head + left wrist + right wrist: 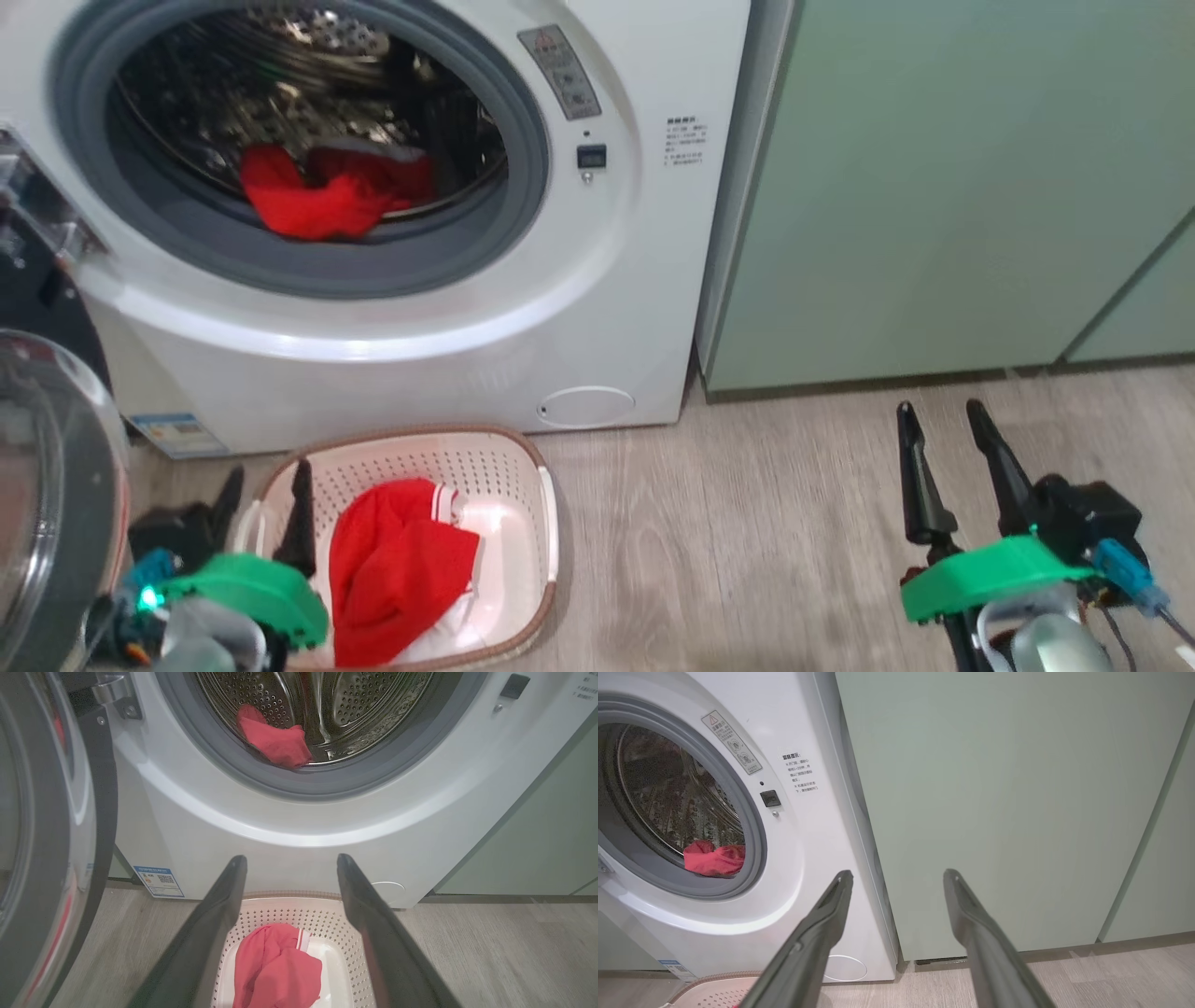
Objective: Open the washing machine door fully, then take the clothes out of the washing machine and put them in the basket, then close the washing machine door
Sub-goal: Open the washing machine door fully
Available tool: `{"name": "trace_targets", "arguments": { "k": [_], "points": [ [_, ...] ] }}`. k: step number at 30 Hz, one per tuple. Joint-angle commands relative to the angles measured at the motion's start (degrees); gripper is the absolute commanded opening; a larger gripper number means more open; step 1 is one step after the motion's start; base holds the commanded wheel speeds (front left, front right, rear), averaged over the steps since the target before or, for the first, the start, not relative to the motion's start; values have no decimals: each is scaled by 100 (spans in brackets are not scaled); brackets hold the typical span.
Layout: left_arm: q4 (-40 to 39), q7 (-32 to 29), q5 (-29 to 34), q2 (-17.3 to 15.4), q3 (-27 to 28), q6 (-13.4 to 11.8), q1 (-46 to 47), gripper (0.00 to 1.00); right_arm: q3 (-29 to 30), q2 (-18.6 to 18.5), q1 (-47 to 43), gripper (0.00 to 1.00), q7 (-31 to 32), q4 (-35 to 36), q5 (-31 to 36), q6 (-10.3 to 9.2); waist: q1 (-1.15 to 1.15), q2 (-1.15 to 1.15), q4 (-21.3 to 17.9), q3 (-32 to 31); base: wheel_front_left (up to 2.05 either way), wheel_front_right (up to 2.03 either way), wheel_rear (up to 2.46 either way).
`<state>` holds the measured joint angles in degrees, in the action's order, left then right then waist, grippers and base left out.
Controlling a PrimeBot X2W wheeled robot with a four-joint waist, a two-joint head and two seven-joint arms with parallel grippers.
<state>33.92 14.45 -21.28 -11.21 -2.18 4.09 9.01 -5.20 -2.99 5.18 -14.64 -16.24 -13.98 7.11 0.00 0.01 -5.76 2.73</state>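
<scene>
Now the washing machine door (42,504) stands swung open at the left edge, baring the steel drum (308,84) of the washing machine (597,308). One piece of red clothes (327,201) lies low in the drum, by the grey seal (373,271) — another red-and-white piece (401,569) sits in the basket (551,523) on the floor (747,541), just before the washer. The left claw (264,513) hovers over the basket's left rim, fingers apart, empty. The right claw (941,415) hangs above floor near the green cabinet (934,187) — fingers apart too.
</scene>
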Motion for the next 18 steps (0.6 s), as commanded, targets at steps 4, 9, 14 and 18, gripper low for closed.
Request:
{"name": "trace_targets", "arguments": {
  "k": [4,9,14,18],
  "points": [
    [-294,54,112,-12,332,47,-23,100,-104,-70,-8,100,-36,195,64,37,0,-1,73,-216,0,0,0],
    [-382,54,200,81,403,83,-141,100,-32,-64,-59,100,-36,214,87,37,0,-1,119,-303,0,0,0],
    [-477,54,279,134,519,90,-189,100,5,-49,-99,100,-36,221,99,37,0,-1,149,-359,0,0,0],
    [-517,54,333,174,581,104,-210,100,9,-39,-109,100,-36,209,102,37,0,-1,154,-367,0,0,0]
  ]
}}
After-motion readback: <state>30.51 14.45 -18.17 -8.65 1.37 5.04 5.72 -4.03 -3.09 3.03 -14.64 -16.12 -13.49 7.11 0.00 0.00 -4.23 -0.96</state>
